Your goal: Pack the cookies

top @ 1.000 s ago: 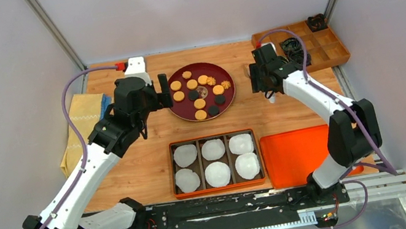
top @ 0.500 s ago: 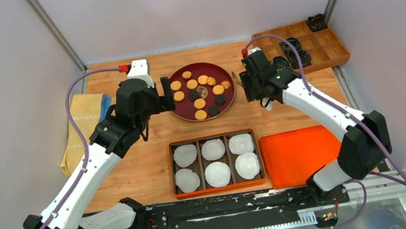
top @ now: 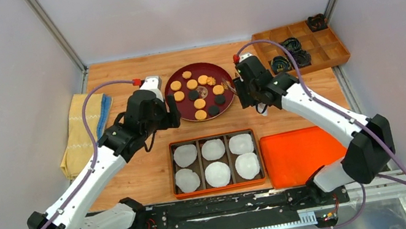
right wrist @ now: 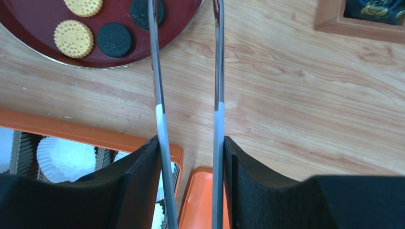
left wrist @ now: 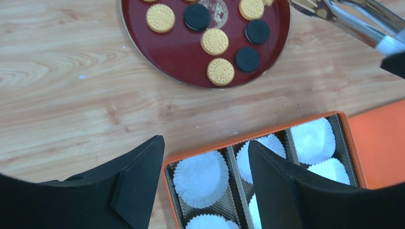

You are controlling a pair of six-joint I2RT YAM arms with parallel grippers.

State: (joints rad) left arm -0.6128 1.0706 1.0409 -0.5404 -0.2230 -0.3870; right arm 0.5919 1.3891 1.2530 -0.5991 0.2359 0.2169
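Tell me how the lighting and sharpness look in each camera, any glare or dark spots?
Top view: even, soft light, faint shadows, cookies crisp. Left wrist view: plate sharp, glare on the metal tongs, the open left gripper nearly featureless black. Right wrist view: tongs gleam in the right gripper, whose fingers are also dark, table grain sharp.

Cookies [top: 192, 84] are spread on a red plate [top: 185, 110] at upper centre, flanked by the left gripper [top: 169, 102] at its left rim and tongs [top: 228, 87] held by the right gripper [top: 239, 88]. Below, six paper cups [top: 217, 174] are seated in a box [top: 212, 138].
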